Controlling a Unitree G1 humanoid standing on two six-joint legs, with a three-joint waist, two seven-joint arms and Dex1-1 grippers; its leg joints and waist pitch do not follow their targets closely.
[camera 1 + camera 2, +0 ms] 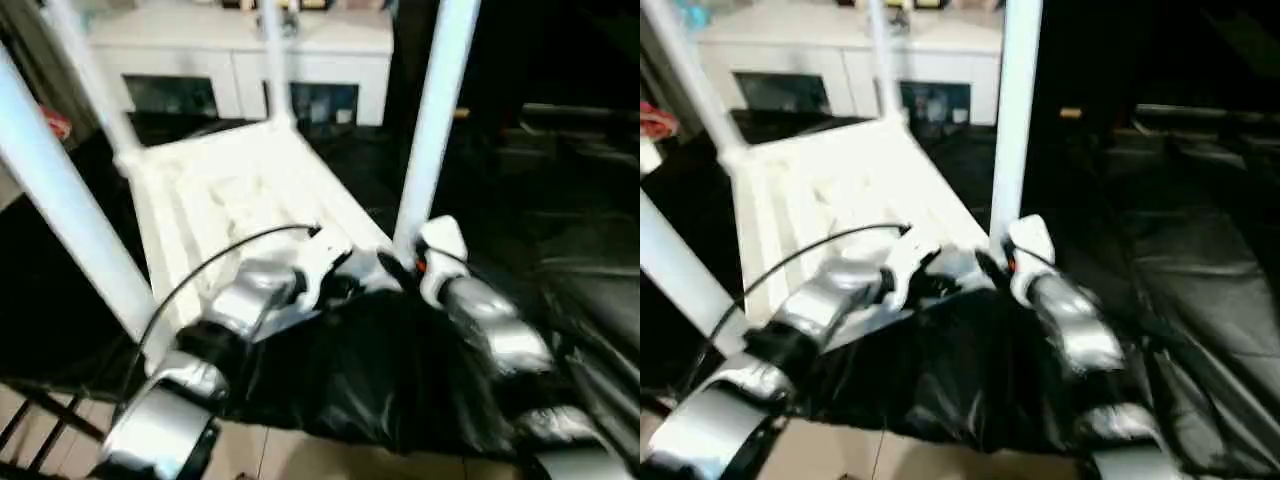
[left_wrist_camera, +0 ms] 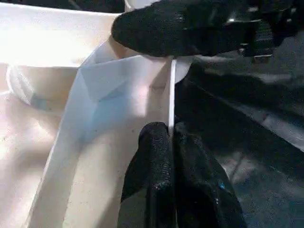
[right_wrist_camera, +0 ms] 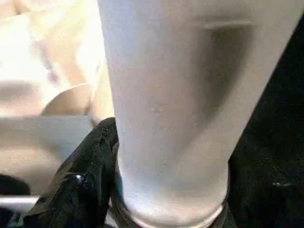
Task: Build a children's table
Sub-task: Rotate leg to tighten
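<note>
table (image 1: 215, 190) upside down: left gripper (image 2: 172, 142) jaws pinch its rim, right gripper (image 1: 405, 262) jaws clasp a leg (image 1: 432, 120).

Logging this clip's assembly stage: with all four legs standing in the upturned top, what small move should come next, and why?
Probably lift the near edge to start turning the table upright: the left hand pinches the table top's rim, and the right hand is around the near right leg at its socket.

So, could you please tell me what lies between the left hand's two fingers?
The thin white side wall of the upturned table top runs between the left hand's fingers, which are pinched shut on it, as the left wrist view shows.
</note>
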